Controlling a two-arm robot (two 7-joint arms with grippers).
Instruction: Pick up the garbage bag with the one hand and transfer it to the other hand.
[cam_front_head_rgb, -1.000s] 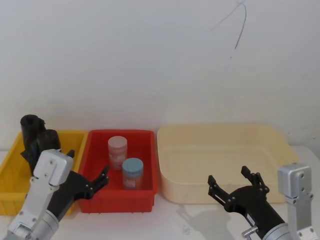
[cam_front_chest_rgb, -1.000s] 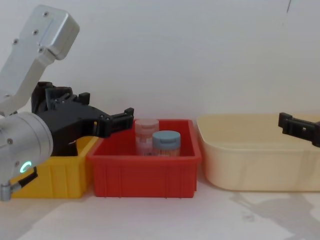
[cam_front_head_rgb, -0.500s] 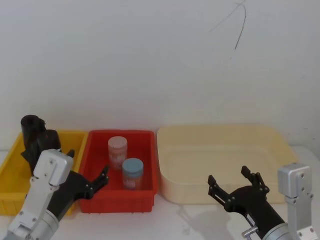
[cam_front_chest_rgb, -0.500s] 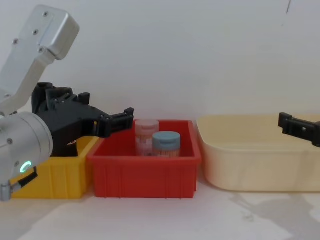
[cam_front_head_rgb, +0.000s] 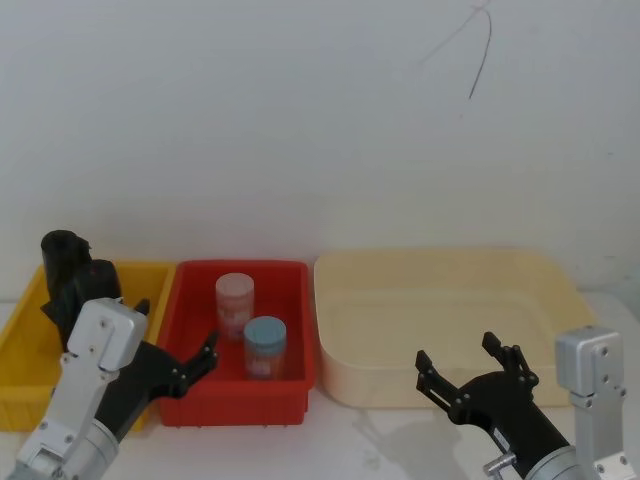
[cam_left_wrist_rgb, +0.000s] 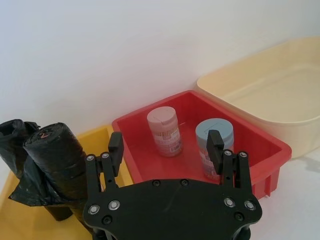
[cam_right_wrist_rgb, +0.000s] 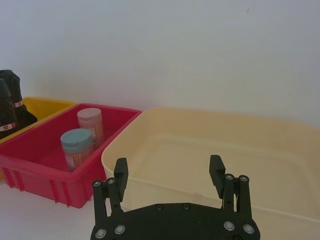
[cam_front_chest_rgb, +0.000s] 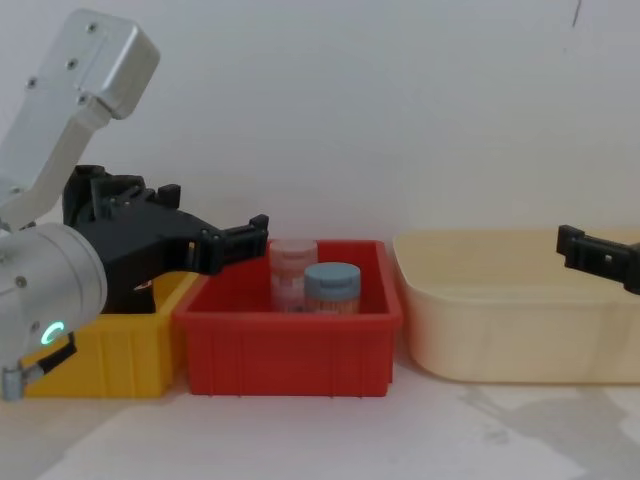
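Standing in yellow bin (cam_front_head_rgb: 22, 398), garbage bag (cam_left_wrist_rgb: 56, 162), near spread-fingered left gripper (cam_left_wrist_rgb: 165, 142)

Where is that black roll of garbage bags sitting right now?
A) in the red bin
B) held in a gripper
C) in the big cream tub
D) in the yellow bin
D: the garbage bag stands in the yellow bin, at the left end of the row, with no gripper touching it.
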